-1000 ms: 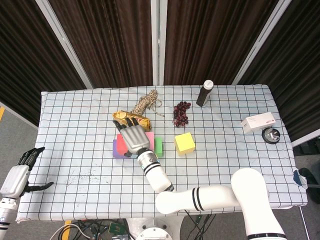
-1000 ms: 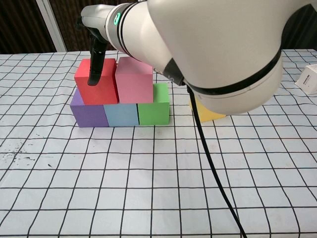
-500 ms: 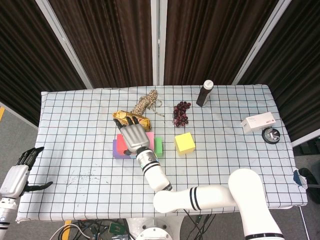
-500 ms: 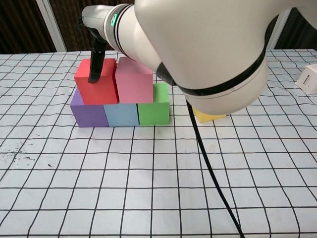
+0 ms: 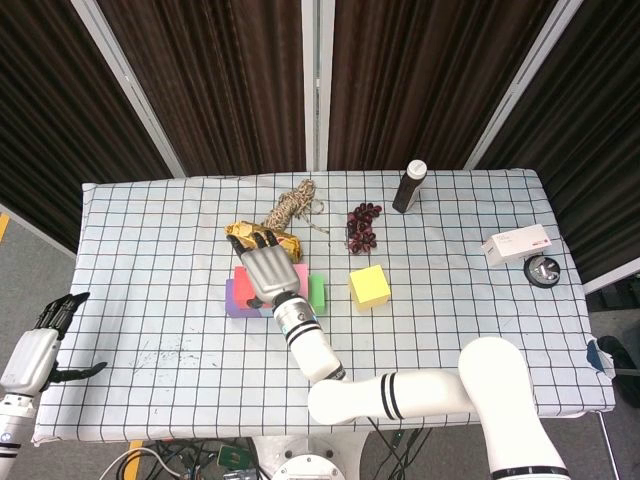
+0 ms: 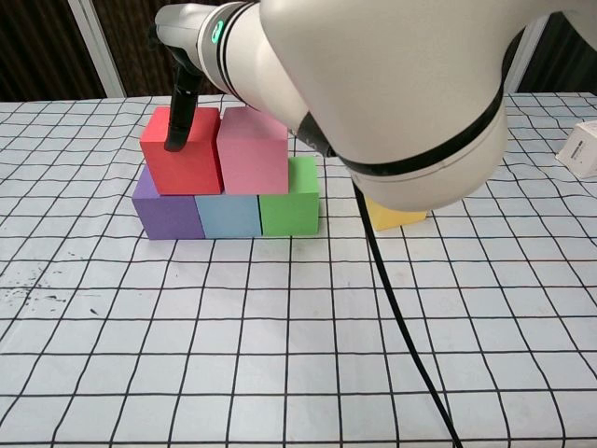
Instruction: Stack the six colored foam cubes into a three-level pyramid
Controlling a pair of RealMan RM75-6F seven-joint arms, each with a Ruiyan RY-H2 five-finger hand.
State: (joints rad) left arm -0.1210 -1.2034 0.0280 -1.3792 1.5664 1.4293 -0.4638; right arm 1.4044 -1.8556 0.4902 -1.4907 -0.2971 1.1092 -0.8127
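Purple cube (image 6: 168, 213), blue cube (image 6: 229, 215) and green cube (image 6: 290, 207) are set in a touching row; red cube (image 6: 181, 163) and pink cube (image 6: 253, 149) are stacked on top. Right hand (image 5: 266, 268) is above them, gripping the red cube. Yellow cube (image 5: 369, 287) sits apart, open cloth around. Left hand (image 5: 42, 345) is held open beyond the table edge (image 5: 60, 425)

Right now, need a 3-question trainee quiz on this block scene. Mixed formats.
1. True or false: the yellow cube already sits on top of the stack.
2. Which cubes form the bottom row, left to right in the chest view? A) purple, blue, green B) red, pink, green C) blue, purple, yellow
3. Fill in: the right hand is over the ___ cube and the pink cube.

Key: 1 false, it stands on the table. 2 A: purple cube, blue cube, green cube. 3 red cube.
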